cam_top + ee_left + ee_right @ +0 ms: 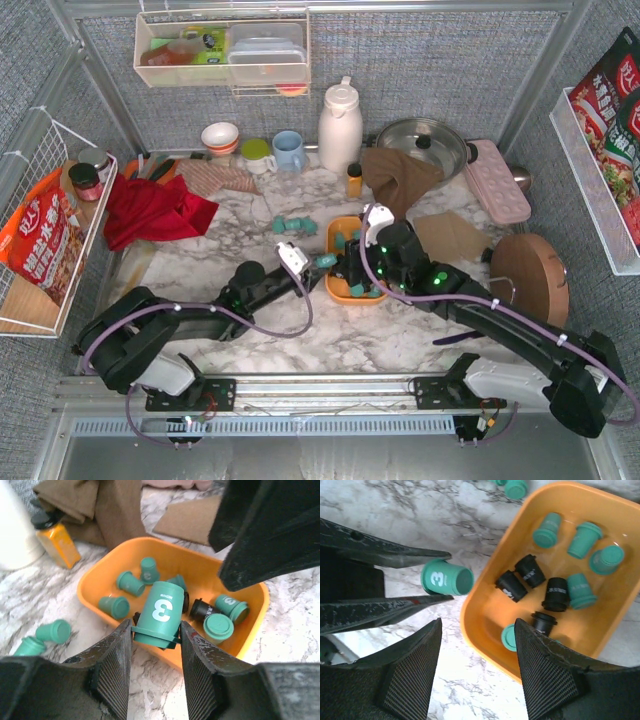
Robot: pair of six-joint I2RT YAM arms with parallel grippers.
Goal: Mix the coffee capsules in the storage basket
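Note:
The orange storage basket (343,292) sits mid-table with several teal and black coffee capsules lying in it. My left gripper (156,630) is shut on a teal capsule marked "3" (160,612), held just above the basket's near-left rim (95,587). The right wrist view shows that same capsule (446,578) pinched between the left fingers (395,560), beside the basket (487,612). Black capsules (555,592) lie in the middle and teal ones (545,530) at the far side. My right gripper (477,630) hangs open over the basket's edge, holding nothing.
Loose teal capsules (295,226) lie on the marble left of the basket. Behind it stand an amber bottle (354,180), a brown cloth (400,175) and a white thermos (340,125). Cardboard (450,237) and a wooden disc (530,280) lie right; a red cloth (150,212) lies left.

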